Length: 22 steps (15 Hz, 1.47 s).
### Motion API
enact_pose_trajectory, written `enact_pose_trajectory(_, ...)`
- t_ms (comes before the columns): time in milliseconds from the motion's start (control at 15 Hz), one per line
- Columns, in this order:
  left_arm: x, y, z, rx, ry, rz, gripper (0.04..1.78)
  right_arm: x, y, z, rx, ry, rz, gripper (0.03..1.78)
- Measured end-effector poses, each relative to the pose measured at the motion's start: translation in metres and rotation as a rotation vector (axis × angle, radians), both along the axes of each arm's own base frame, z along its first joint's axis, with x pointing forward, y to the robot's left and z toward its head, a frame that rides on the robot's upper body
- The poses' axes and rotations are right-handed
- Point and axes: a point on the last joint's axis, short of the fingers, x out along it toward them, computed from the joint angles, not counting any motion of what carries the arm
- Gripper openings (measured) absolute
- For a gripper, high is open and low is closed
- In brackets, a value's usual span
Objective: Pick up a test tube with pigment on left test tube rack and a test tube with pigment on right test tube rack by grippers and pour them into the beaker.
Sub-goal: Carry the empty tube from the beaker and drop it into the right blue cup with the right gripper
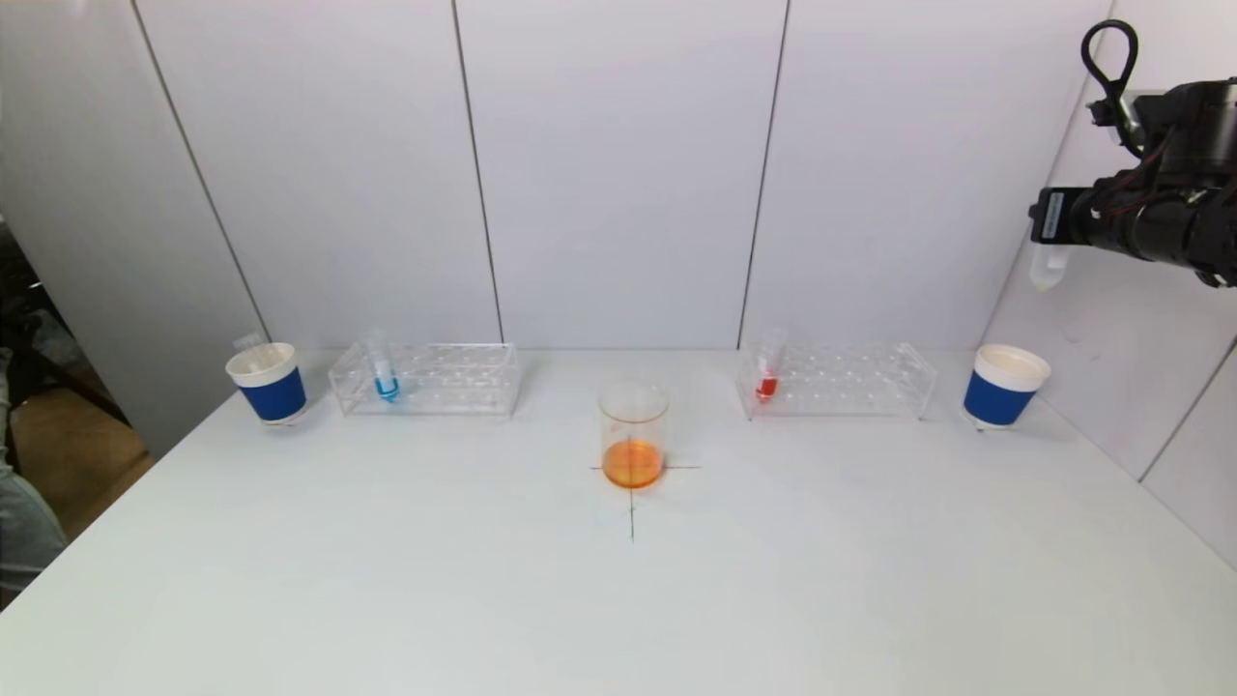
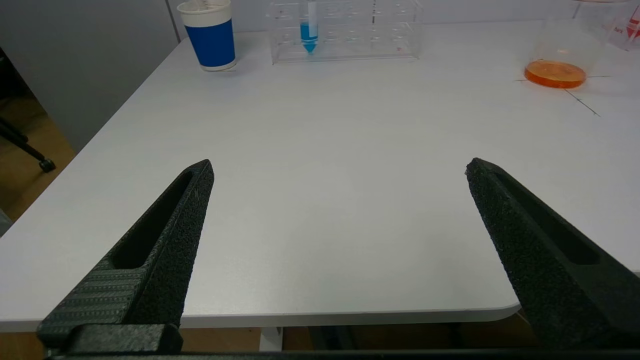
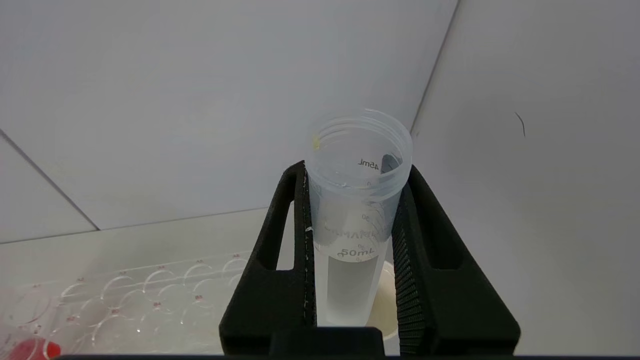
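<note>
Head view | right gripper [image 3: 352,235] clamps empty tube [image 3: 357,200] | above right cup [image 1: 1003,385]

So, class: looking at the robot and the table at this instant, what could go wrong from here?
1. The right pincer holds an emptied test tube high above the right-hand paper cup; a poorly aimed release might miss the cup.
2. The blue tube stands in the left rack, so the open left pincer could misjudge its grasp.
3. The beaker already holds orange liquid, so fast pouring could splash.
</note>
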Motion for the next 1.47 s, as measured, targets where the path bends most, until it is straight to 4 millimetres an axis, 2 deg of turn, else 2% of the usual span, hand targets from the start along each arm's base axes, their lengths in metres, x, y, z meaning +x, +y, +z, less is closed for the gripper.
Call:
enact_pose_trajectory(400, 0.000, 0.000, 0.000, 0.000, 0.000, 0.000, 1.76, 0.011, -0.004, -0.025, 0.053, 0.049, -0.034, 0.50)
enact_pose_trajectory(800, 0.000, 0.000, 0.000, 0.000, 0.000, 0.000, 1.76, 0.018, -0.010, -0.037, 0.058, 0.074, -0.049, 0.50)
enact_pose_trajectory(1067, 0.000, 0.000, 0.000, 0.000, 0.000, 0.001, 1.76, 0.024, -0.021, -0.042, 0.054, 0.036, -0.068, 0.50)
enact_pose_trajectory(1467, 0.000, 0.000, 0.000, 0.000, 0.000, 0.000, 1.76, 0.040, -0.034, -0.061, 0.057, 0.046, -0.089, 0.50)
